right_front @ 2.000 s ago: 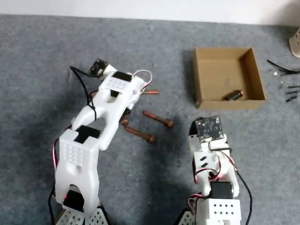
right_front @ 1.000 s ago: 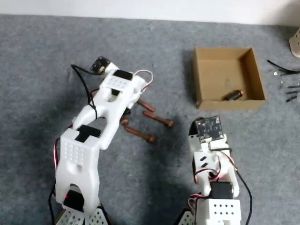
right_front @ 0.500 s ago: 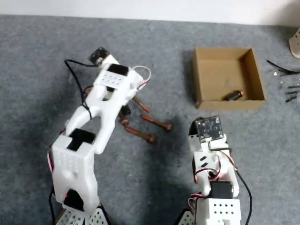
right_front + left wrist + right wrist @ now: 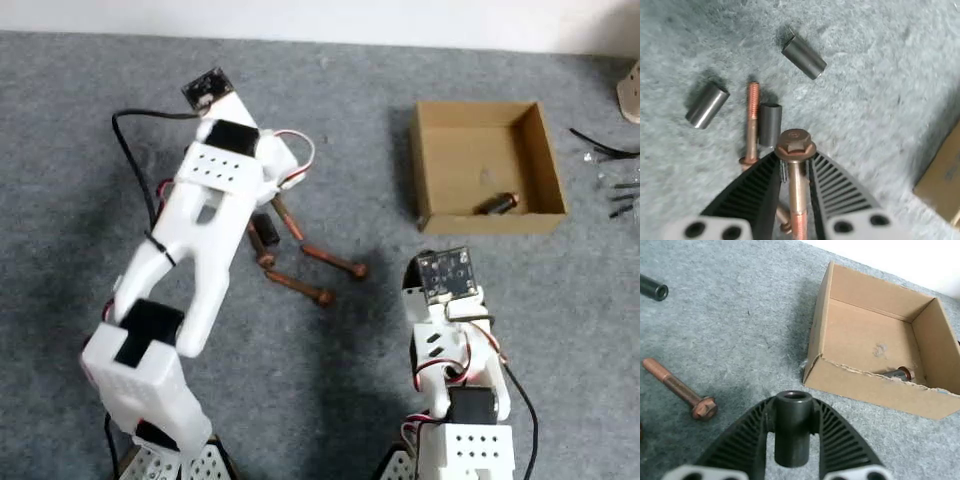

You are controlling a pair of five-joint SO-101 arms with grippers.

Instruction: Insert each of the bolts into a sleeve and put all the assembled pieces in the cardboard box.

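Observation:
My left gripper (image 4: 795,167) is shut on a copper bolt (image 4: 796,150), hex head outward, above the grey carpet. Below it lie three dark sleeves (image 4: 804,53) (image 4: 707,105) (image 4: 770,125) and another bolt (image 4: 751,125). In the high view the left arm holds that bolt (image 4: 288,220) over a sleeve (image 4: 265,230), with three loose bolts (image 4: 335,260) (image 4: 298,286) nearby. My right gripper (image 4: 792,440) is shut on a dark sleeve (image 4: 792,425), upright, just in front of the cardboard box (image 4: 870,390). One assembled piece (image 4: 497,204) lies inside the box (image 4: 490,222).
A loose bolt (image 4: 677,390) and a sleeve (image 4: 652,287) lie on the carpet beside the right gripper. Cables and small screws (image 4: 610,170) sit at the right edge past the box. A white wall runs along the back.
The left arm has risen and swung toward the back left with the bolt in its gripper, the bolt turning with it. The right arm has not moved.

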